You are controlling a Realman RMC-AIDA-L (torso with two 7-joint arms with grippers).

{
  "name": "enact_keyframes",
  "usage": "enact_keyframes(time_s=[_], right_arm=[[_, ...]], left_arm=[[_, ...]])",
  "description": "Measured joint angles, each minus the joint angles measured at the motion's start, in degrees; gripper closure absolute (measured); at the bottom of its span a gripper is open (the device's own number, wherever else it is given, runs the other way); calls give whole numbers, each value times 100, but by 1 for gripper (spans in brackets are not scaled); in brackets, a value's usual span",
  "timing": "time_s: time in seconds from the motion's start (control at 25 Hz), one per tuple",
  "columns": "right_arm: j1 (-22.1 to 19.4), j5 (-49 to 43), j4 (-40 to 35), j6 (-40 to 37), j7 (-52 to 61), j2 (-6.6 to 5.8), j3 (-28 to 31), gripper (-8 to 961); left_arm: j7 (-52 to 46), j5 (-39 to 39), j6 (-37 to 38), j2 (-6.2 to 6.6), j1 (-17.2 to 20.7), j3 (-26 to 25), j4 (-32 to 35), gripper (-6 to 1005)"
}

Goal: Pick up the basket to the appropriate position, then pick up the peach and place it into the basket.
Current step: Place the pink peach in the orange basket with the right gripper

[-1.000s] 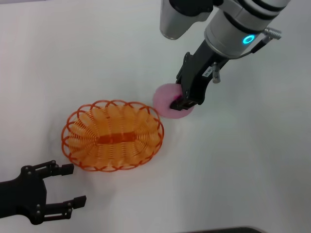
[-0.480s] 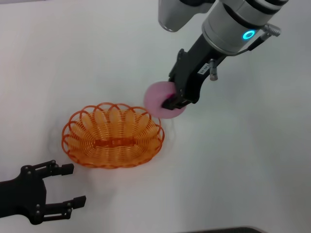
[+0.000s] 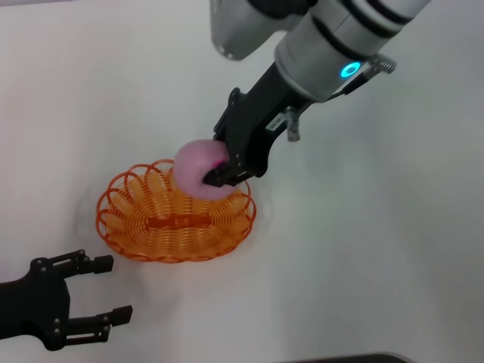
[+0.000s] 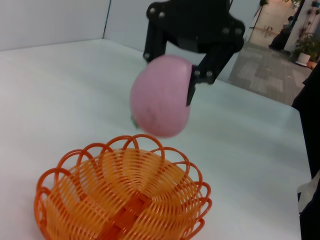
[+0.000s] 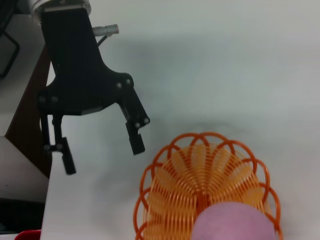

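Nearest the robot, the left tool [image 3: 97, 291] rests low over the plain white surface [image 3: 363, 249] with its fingers spread wide and nothing between them. Just beyond it the orange basket [image 3: 174, 219] sits flat on that surface. Above the basket's far rim, the right tool [image 3: 219, 170] grips the pink peach [image 3: 197, 168], held clear of the wire. Farther off, the left wrist view shows pale walls and a grey floor [image 4: 260, 75].

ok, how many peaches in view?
1. The peach is held by the right gripper, above the far rim of the basket. Left gripper parked open nearby. None seem hidden.
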Motion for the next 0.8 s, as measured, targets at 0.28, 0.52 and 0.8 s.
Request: enact_keyframes(time_s=[0.28, 0.52, 0.8], right_arm=[[2, 252, 294, 426, -68, 1, -398, 498], [-29, 292, 346, 555, -101, -6, -468, 291], [-201, 543, 331, 673, -278, -14, -437, 86]], left_arm=[[0, 0, 49, 0, -17, -5, 0, 173], [0, 0, 59, 0, -15, -8, 0, 174], [0, 0, 62, 0, -6, -5, 0, 173]])
